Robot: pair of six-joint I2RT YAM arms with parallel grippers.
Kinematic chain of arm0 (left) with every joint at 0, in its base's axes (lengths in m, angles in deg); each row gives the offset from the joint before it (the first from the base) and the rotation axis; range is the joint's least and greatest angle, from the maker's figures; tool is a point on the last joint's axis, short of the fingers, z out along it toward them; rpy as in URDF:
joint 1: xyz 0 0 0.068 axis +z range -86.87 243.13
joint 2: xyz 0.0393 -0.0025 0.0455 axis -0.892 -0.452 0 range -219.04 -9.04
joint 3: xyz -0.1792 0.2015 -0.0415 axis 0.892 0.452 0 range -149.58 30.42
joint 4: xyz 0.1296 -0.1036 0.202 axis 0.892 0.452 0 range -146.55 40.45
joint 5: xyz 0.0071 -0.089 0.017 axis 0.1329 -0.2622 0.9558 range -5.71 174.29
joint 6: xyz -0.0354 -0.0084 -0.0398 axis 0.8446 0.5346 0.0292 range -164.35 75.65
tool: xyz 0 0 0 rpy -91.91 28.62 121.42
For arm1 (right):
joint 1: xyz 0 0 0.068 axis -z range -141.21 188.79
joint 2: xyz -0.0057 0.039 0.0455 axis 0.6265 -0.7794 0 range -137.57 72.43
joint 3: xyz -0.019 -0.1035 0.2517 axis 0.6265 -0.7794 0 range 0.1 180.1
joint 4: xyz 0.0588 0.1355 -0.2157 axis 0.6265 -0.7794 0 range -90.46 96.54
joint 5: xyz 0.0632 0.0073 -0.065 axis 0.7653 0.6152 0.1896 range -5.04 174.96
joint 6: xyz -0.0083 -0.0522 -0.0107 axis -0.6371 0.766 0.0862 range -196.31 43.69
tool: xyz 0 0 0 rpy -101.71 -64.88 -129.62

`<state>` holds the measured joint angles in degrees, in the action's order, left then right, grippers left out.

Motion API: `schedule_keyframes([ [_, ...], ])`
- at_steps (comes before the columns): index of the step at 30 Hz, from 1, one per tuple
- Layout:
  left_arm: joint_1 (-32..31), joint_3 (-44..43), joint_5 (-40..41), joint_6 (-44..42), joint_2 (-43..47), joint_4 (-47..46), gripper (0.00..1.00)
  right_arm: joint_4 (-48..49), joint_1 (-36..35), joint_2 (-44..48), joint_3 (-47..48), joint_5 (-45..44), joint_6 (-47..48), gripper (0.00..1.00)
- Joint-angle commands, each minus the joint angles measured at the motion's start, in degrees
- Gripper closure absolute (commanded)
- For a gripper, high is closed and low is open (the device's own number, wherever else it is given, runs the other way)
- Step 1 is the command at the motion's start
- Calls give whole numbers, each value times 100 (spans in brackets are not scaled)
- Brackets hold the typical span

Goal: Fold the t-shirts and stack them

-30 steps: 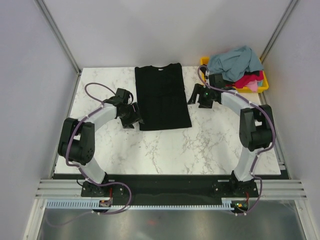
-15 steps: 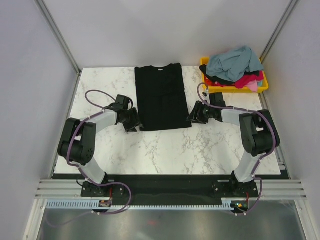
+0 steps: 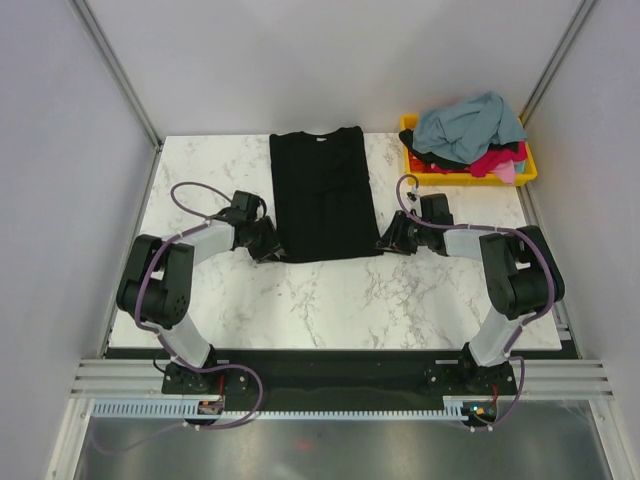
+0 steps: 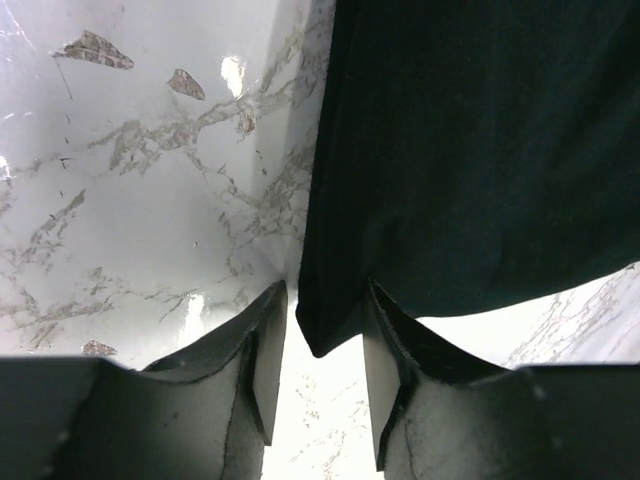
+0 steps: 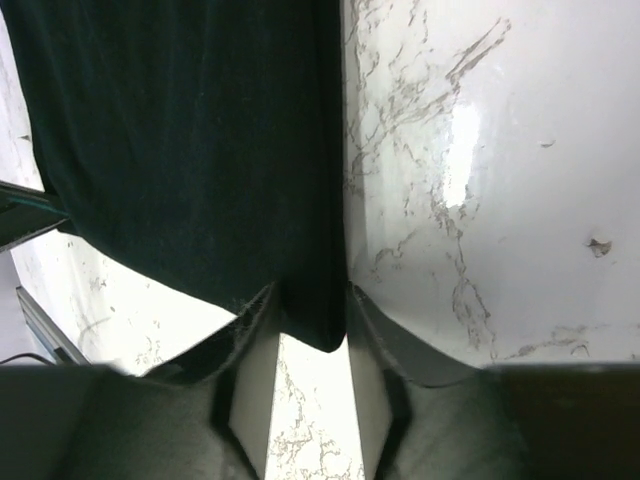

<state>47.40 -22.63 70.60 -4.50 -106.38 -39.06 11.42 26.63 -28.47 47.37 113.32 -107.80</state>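
A large black t-shirt (image 3: 322, 190), folded into a long strip, lies flat on the marble table with its collar at the far end. My left gripper (image 3: 272, 243) sits low at the shirt's near left corner. In the left wrist view that gripper (image 4: 325, 295) is open, the black corner (image 4: 330, 320) lying between its fingers with a small gap on the left side only. My right gripper (image 3: 388, 240) is at the near right corner. In the right wrist view its jaws (image 5: 312, 295) stand partly closed, and the shirt's corner (image 5: 312, 320) fills the space between them.
A yellow bin (image 3: 412, 125) at the far right corner holds a heap of t-shirts: grey-blue (image 3: 465, 122) on top, magenta-red (image 3: 495, 160) and pink (image 3: 508, 172) below. The table's metal rails run along both sides.
The right arm has swung down to the shirt's near right corner, coming from beside the bin; the left one, already at its corner, has only lowered a little. Both pairs of jaws have narrowed around the corners.
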Motion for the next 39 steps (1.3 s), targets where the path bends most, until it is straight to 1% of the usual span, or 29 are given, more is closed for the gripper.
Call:
schedule_keyframes([
  [1,-18,129,16,145,-136,-88,58,-541,-119,-184,-332,-305,90,62],
  [2,-18,138,25,154,-136,-106,58,-533,-128,-193,-341,-313,81,64],
  [3,-36,147,25,171,-154,-115,59,-532,-137,-210,-341,-322,90,69],
  [5,-62,155,25,207,-189,-132,64,-541,-155,-237,-358,-322,81,74],
  [6,-62,155,25,224,-198,-150,66,-533,-163,-246,-367,-322,90,79],
  [8,-71,147,25,268,-215,-194,74,-532,-164,-254,-385,-331,72,84],
  [9,-80,138,25,286,-224,-203,86,-532,-164,-272,-376,-331,64,90],
  [10,-80,129,51,303,-224,-220,98,-393,-155,-272,-376,-331,55,94],
  [11,-80,138,68,312,-224,-229,98,-392,-155,-263,-367,-331,46,100],
  [15,-132,173,86,295,12,-203,98,-392,-172,-123,-393,-287,-7,100],
  [18,-168,313,174,295,487,86,98,-480,-172,307,-516,-287,-59,100],
  [19,-185,357,191,295,784,157,98,-636,-164,586,-621,-287,-68,100],
  [22,-247,629,218,408,1303,464,98,-856,-172,1247,-814,-278,-244,100],
  [23,-308,752,201,435,1671,535,98,-927,-181,1431,-859,-287,-305,100],
  [24,-352,788,192,461,1848,623,98,-1024,-199,1842,-885,-322,-384,100],
  [25,-404,840,192,505,2016,824,98,-1251,-225,2055,-929,-374,-411,100],
  [26,-527,858,209,523,2383,921,98,-1375,-242,2257,-947,-410,-446,100],
  [27,-606,859,261,541,2560,1035,98,-1498,-286,2677,-947,-488,-516,100],
  [29,-834,876,420,663,3130,1440,98,-1911,-313,3118,-965,-568,-578,100],
  [30,-905,876,455,768,3342,1606,98,-2034,-348,3521,-956,-629,-648,100],
  [32,-1063,824,552,883,3677,2063,98,-2386,-357,3901,-930,-665,-727,100],
  [33,-1108,797,569,944,4044,2195,98,-2491,-383,4233,-921,-656,-771,100],
  [36,-1213,648,631,1103,4590,2653,98,-2913,-532,4613,-737,-744,-824,100],
  [39,-1222,385,631,1121,4759,3066,98,-3169,-612,4729,-561,-814,-912,100],
])
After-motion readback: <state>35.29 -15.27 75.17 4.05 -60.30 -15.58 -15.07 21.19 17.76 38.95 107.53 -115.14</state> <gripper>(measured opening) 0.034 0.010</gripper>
